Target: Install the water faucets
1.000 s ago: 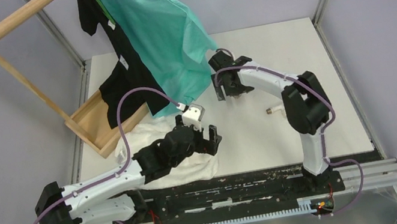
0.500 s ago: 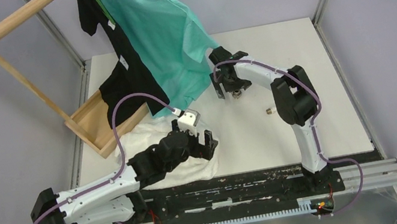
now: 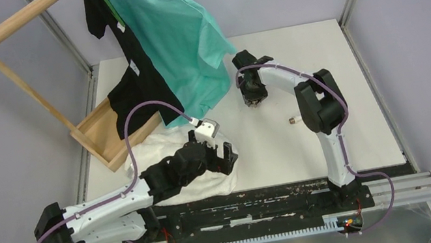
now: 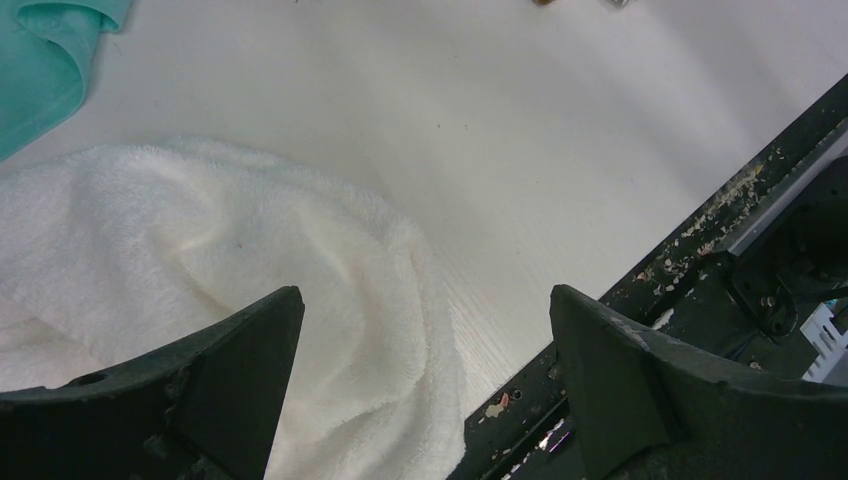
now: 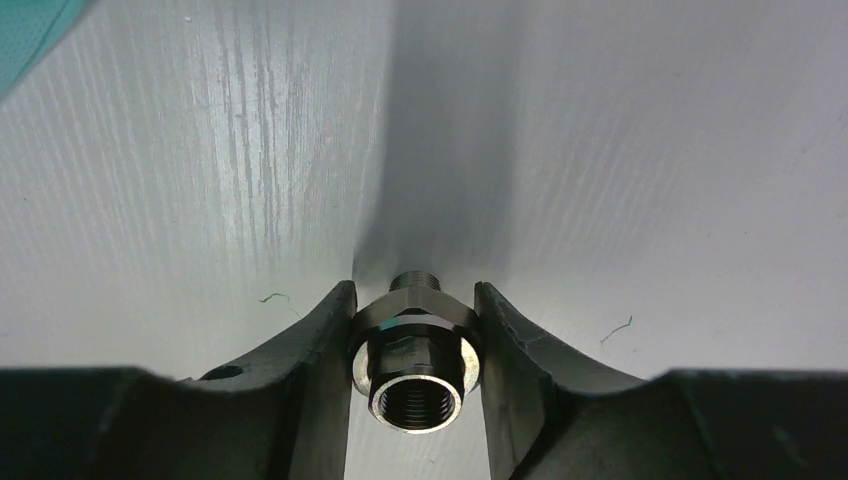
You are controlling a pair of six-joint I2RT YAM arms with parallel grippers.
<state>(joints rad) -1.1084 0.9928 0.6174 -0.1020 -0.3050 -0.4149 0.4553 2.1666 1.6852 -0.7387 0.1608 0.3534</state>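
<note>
Right gripper (image 5: pixel 412 292) fingers, previously apart, are being clamped on the threaded fitting (image 5: pixel 415 385) between them; left gripper (image 4: pixel 425 296) fingers are being held apart. A steady lift is being called for next.

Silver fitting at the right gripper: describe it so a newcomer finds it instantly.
On the white table, just right of the hanging teal shirt, the right gripper points down. Between its fingers sits the silver fitting: a short hex-collared metal stub with a threaded bore, unlike the small part lying by the arm's elbow.
</note>
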